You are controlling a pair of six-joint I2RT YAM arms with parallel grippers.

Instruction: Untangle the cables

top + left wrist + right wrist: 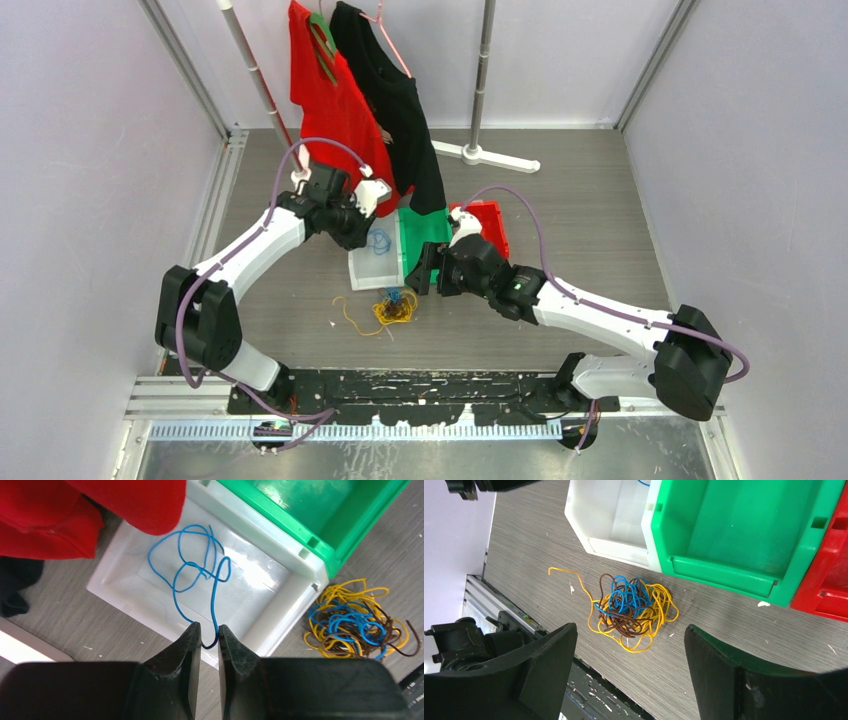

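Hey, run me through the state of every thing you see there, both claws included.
left claw: slightly open, a loop of the blue cable in the gap.
right claw: wide open above the tangle.
blue cable: hanging from the left claw into the white bin.
tangle: yellow, blue and brown cables knotted on the table.
green bin: empty.

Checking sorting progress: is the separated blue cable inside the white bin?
Not fully: the blue cable still hangs from the left claw into the white bin.
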